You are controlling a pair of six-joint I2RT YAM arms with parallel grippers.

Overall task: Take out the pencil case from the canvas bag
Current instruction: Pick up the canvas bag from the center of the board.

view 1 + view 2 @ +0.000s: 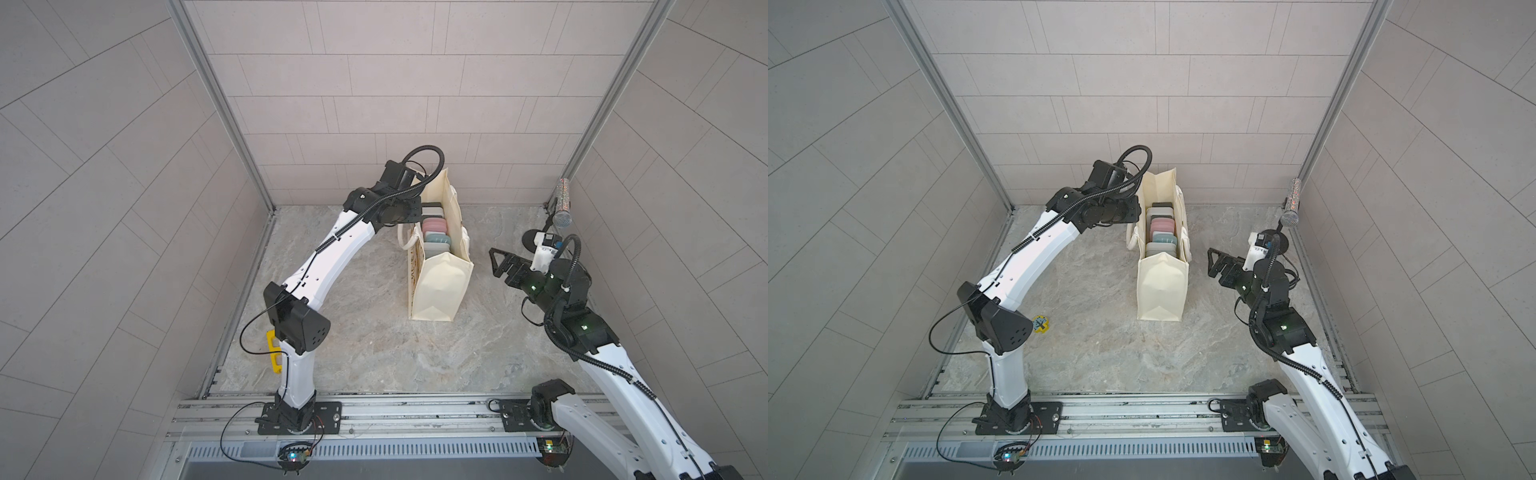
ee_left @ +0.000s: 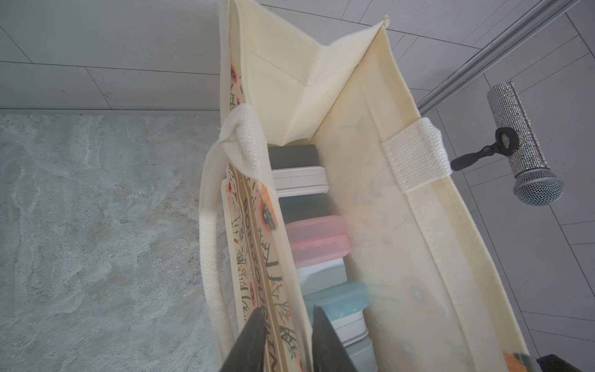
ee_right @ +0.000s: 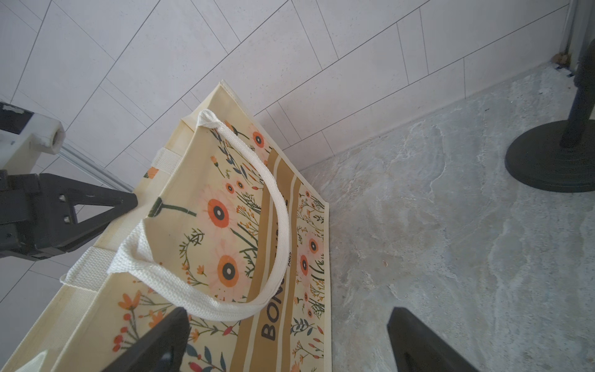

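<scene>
left gripper point(image 2: 288, 310) astride canvas bag point(image 2: 386, 241) wall, pinch unclear | right gripper point(image 3: 288, 314) fingers apart | microphone point(image 1: 563, 218) near right gripper

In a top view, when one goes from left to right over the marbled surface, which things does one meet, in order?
A small yellow flat piece → cream canvas bag with white handles → right gripper, black, jaws open → silver glittery microphone on a black stand.

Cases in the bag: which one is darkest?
The charcoal case at the row's far end, beside a white case; the others are lighter: white, pink, teal, blue.
</scene>
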